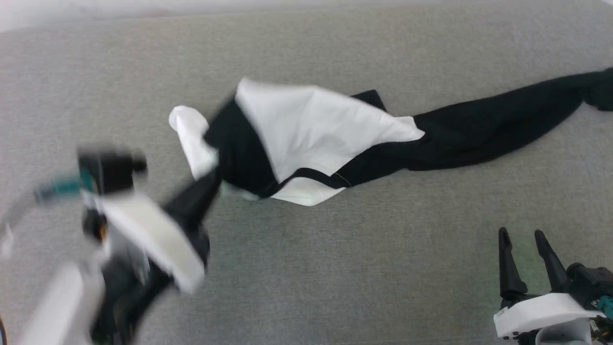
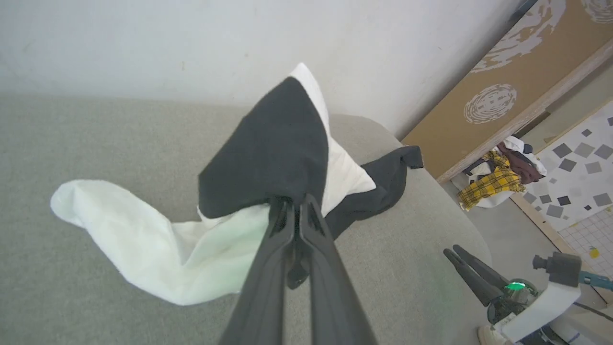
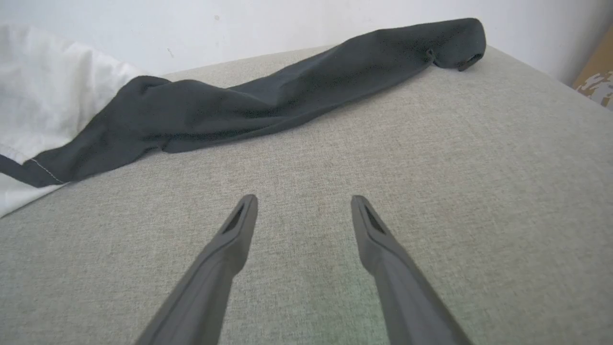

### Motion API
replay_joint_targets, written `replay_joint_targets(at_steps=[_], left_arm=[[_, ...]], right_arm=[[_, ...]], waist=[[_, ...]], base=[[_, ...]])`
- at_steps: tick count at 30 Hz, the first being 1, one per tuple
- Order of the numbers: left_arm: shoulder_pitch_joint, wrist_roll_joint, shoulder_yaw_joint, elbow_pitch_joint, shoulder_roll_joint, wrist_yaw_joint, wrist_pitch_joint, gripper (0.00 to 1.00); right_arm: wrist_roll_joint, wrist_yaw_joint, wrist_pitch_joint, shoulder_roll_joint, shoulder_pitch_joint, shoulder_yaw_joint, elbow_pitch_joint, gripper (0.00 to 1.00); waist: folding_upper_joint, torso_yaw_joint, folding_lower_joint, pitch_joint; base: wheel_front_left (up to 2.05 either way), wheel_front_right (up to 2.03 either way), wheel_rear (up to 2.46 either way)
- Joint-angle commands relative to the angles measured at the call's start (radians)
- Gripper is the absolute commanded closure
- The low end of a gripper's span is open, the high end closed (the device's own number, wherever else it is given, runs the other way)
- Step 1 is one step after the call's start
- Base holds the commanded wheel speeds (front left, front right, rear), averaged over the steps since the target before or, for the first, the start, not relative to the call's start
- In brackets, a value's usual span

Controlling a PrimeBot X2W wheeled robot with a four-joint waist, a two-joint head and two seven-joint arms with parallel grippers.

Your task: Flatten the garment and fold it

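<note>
The left gripper pinches the shirt's edge to pull it flat; the right gripper hangs wide apart, empty.

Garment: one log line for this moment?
left gripper shut on garment | right gripper open, apart | garment bunched on cushion

Head view: the left gripper and its arm are heavily blurred, so its fingertips melt into the shirt; the shirt's long black sleeve runs off the right edge; the right gripper is cut off by the bottom corner; left wrist view: a far heap of clothes is too small to sort out.
</note>
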Motion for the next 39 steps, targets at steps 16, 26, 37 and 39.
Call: replay_joint_targets(at_steps=[16, 26, 37, 39], left_arm=[[0.388, -0.025, -0.078, 0.164, -0.111, 0.043, -0.136, 0.58], [0.379, -0.073, -0.049, 0.13, -0.125, 0.002, -0.173, 0.0], [0.367, 0.264, 0.097, 0.017, -0.152, 0.143, -0.592, 0.0], [0.381, 0.334, 0.104, 0.034, -0.175, 0.158, -0.632, 0.0]], right_arm=[[-0.037, -0.001, 0.045, 0.001, 0.013, -0.014, -0.052, 0.0], [-0.034, -0.001, 0.055, 0.001, 0.037, -0.008, -0.052, 0.0], [-0.016, -0.001, 0.044, 0.001, 0.059, 0.007, -0.043, 0.0], [-0.014, -0.001, 0.041, 0.001, 0.062, 0.008, -0.047, 0.0]], waist=[[0.0, 0.106, 0.0002, -0.008], [0.0, 0.105, 0.0002, -0.049], [0.0, 0.078, 0.0002, -0.087], [0.0, 0.068, 0.0002, -0.095]], base=[[0.0, 0.0, 0.0], [0.0, 0.0, 0.0], [0.0, 0.0, 0.0], [0.0, 0.0, 0.0]])
